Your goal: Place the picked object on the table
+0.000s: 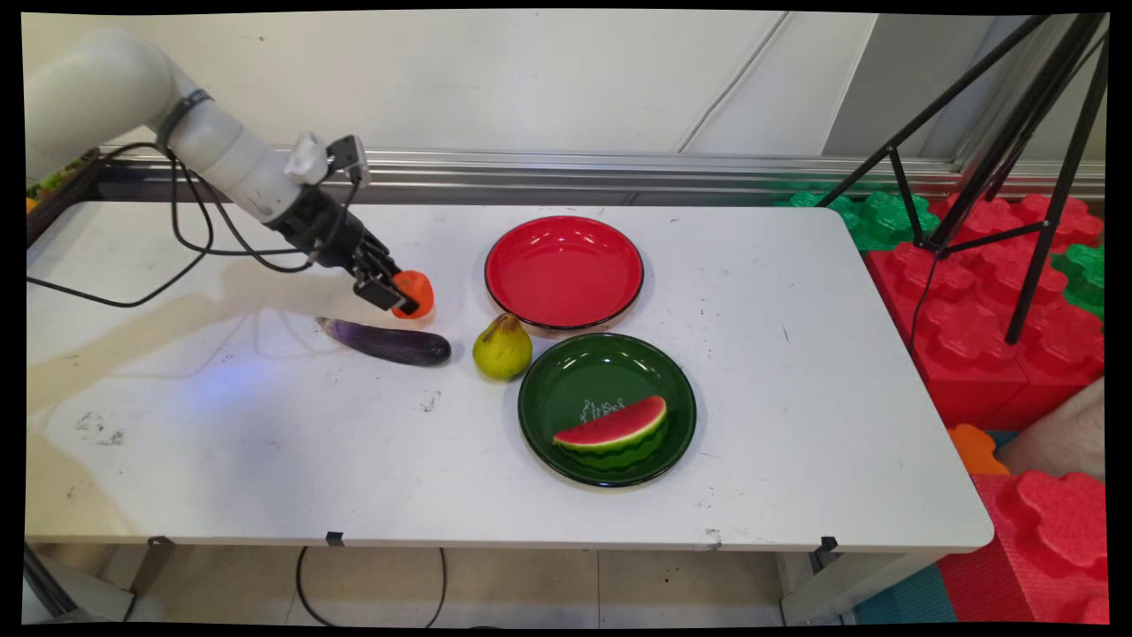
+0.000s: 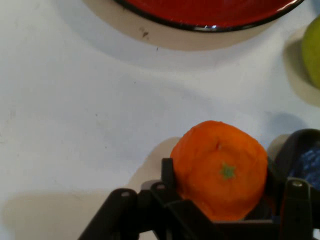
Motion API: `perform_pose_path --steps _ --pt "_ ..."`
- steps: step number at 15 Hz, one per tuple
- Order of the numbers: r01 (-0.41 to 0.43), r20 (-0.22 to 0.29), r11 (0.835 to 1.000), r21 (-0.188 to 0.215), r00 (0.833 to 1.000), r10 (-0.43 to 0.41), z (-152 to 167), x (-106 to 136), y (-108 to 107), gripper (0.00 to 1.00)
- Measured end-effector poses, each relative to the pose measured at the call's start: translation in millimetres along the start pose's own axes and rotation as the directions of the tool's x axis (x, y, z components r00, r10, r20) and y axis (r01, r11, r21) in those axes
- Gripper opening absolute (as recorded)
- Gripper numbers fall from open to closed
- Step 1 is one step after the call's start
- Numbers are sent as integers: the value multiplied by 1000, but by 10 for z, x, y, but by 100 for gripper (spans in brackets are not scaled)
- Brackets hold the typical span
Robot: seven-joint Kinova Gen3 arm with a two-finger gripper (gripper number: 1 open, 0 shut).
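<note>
Bright, even light (soft shadows), edges curved.

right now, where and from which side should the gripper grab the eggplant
Grip the eggplant across its thick middle, coming from straight above with fingers spanning its narrow width. It lies flat and long across the table, with the held orange just behind and the pear off its blunt end.

Watermelon slice (image 1: 616, 427) in plate (image 1: 553, 402), pear (image 1: 501, 348) left.

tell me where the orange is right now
Main view, table's left half: the orange sits in the gripper, just above the eggplant.
</note>
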Motion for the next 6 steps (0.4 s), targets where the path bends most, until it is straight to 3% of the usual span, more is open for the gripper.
perform_pose_path --steps 2,3,6 --pt "4 11 1000 -2 1000 -4 120 -16 -38 0" --pt "4 14 1000 -4 1000 -4 162 -21 -50 100" --pt "7 18 1000 -3 1000 -7 236 -27 -78 100"
